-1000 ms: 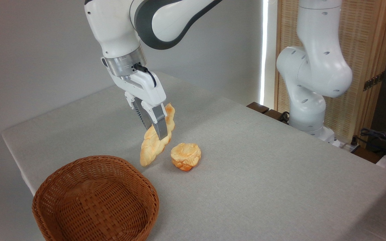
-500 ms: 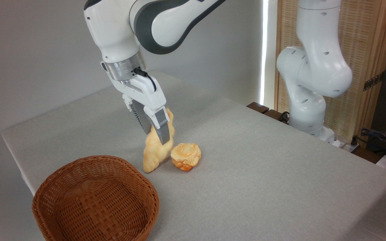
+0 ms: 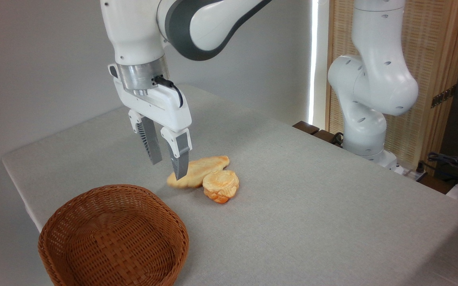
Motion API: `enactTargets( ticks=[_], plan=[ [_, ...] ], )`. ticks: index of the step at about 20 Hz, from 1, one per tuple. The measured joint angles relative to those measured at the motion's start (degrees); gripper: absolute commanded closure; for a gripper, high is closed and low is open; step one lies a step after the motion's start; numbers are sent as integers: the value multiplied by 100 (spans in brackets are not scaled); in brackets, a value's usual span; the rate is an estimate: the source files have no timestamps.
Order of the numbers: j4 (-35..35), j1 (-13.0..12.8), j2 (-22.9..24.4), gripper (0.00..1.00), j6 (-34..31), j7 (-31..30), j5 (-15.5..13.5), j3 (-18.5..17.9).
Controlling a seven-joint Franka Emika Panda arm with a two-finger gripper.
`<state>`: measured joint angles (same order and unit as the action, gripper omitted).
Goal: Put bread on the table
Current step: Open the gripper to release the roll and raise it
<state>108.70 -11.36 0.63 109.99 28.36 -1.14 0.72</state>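
Grey tabletop (image 3: 312, 206) carries the bread (image 3: 199, 171), lying flat toward the left edge, well in from the far edge, pressed against a small round bun (image 3: 221, 186) on its near side. Empty wicker basket (image 3: 113, 234) sits at the near left corner. Gripper (image 3: 166, 169) hangs above, fingers spread, holding nothing. Bread lies low and right of the fingertips; the nearer finger (image 3: 179, 159) overlaps its left end in view, contact unclear. Risk: a sideways retreat could let that fingertip clip the loaf, dragging it or shoving the bun. A straight lift looks safest.
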Motion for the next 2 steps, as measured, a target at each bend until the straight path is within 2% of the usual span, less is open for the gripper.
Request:
enactTargets(
  ticks=[2],
  plan=[
    [-98, 10, 41, 0, 9, 145, 0, -180]
  ],
)
